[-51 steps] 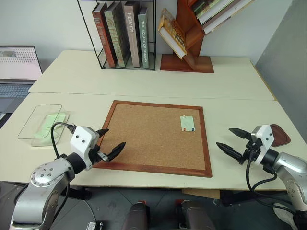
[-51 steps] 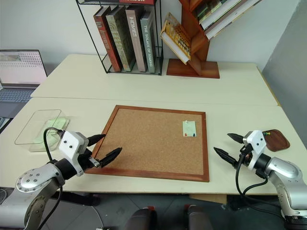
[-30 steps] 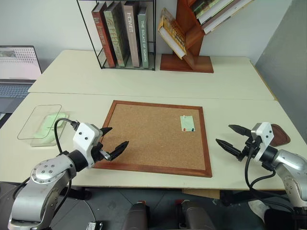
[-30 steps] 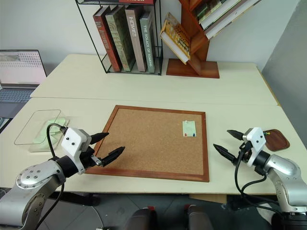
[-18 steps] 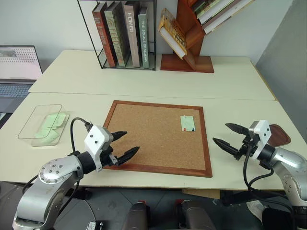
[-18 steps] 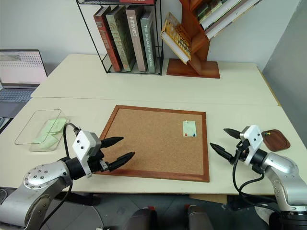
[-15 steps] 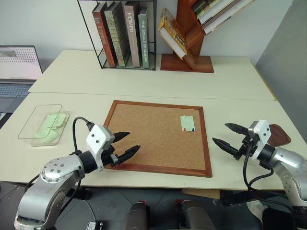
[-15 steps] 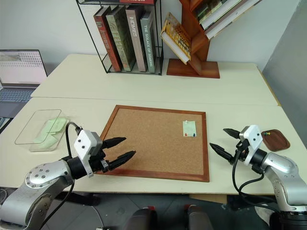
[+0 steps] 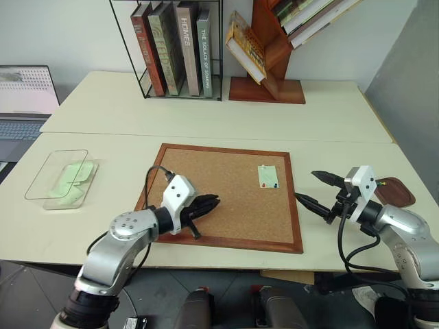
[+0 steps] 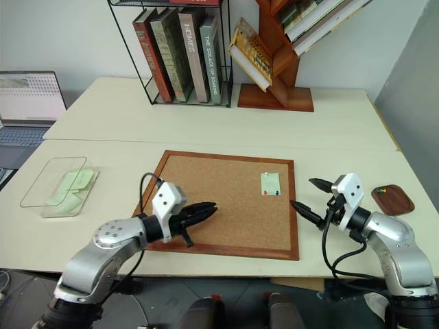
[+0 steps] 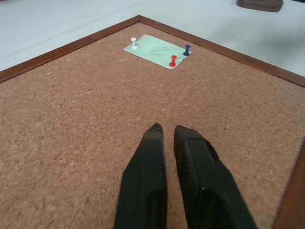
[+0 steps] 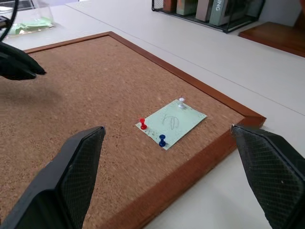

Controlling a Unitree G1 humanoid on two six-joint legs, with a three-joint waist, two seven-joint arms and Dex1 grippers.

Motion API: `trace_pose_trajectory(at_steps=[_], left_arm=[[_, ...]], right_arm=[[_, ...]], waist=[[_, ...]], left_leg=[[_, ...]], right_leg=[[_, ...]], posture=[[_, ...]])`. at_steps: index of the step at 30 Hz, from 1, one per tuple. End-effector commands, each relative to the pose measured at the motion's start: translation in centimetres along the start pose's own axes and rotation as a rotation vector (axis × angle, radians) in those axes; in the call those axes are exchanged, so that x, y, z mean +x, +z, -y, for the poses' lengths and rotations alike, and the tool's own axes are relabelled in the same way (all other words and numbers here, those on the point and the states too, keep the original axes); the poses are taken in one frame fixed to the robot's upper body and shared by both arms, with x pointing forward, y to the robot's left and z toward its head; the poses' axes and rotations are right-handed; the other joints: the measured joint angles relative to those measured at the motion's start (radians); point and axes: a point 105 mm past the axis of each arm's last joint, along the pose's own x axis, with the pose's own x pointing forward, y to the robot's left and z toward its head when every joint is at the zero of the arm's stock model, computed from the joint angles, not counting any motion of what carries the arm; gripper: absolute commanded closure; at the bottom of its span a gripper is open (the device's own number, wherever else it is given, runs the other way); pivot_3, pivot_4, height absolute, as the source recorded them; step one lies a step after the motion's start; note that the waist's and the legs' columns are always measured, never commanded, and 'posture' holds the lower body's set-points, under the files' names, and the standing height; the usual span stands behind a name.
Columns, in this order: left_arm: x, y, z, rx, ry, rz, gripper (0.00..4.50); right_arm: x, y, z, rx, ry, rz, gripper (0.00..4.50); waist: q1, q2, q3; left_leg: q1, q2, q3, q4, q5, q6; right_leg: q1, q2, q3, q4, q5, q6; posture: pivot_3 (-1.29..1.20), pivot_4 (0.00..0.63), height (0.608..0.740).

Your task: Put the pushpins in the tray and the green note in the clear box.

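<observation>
Now the green note [image 12: 171, 123] is lying pinned to the corkboard [image 9: 206, 199] by tiny pushpins [image 12: 142, 123], probably slippery, best pinched at their heads. The left pincer [image 9: 209, 203] is hovering clenched and empty; the right pincer [image 9: 317, 190] is gaping.

The left gripper [image 10: 203, 209] hovers closed over the corkboard [image 10: 219, 199], the green note [image 10: 271, 184] well ahead of its tips. The right gripper [image 10: 310, 197] gapes wide just beside the board's edge (tray [image 10: 393, 200] behind it).
</observation>
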Motion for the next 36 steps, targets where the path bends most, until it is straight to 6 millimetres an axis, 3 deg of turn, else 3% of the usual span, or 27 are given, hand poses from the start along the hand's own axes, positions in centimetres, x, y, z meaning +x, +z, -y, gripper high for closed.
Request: trace_pose_trajectory(at_steps=[1,7,13,22,29,36], left_arm=[[1.2,0.5,-0.2,0.013,-0.003,0.045,4.47],[3.0,-0.7,-0.4,-0.012,-0.011,0.041,4.47],[3.1,-3.0,-0.1,-0.021,-0.031,-0.025,4.47],[2.9,-3.4,0.3,-0.013,-0.038,-0.036,4.47],[2.8,-3.5,0.5,-0.011,-0.038,-0.039,4.47],[2.6,-3.6,0.9,-0.015,-0.035,-0.045,4.50]], right_arm=[[0.8,0.6,0.5,-0.037,0.012,0.000,0.00],[3.2,0.7,0.6,-0.016,0.026,0.000,0.00],[6.4,1.3,1.3,0.015,0.034,-0.005,0.00],[10.0,0.0,3.1,-0.020,0.017,-0.117,0.00],[11.9,-0.9,3.5,-0.041,0.015,-0.146,0.00],[13.0,-1.3,4.2,-0.061,-0.032,-0.150,1.29]], waist=[[0.000,0.000,0.000],[-0.001,0.000,0.000],[-0.002,0.001,0.000],[-0.002,0.002,-0.001],[-0.003,0.002,-0.001],[-0.004,0.003,-0.001]], left_leg=[[0.000,0.000,0.000,0.000,0.000,0.000],[0.001,0.000,0.000,0.000,0.000,0.000],[0.000,0.000,0.000,0.000,0.000,0.000],[0.001,0.000,0.001,0.000,0.000,0.000],[0.001,0.000,0.001,0.000,0.000,0.000],[0.001,0.000,0.001,0.000,0.000,0.000]], right_leg=[[0.000,0.000,0.000,0.000,0.000,0.000],[0.000,0.000,0.000,0.001,0.000,0.000],[0.000,0.000,0.000,0.002,0.000,0.000],[0.000,0.000,0.000,0.002,0.001,0.000],[0.000,0.000,0.001,0.002,0.001,0.000],[0.000,-0.001,0.001,0.002,0.001,0.000]], posture=[[0.00,0.150,0.740],[0.00,0.150,0.740],[0.00,0.150,0.740],[0.00,0.150,0.740],[0.00,0.150,0.740],[0.00,0.150,0.740]])
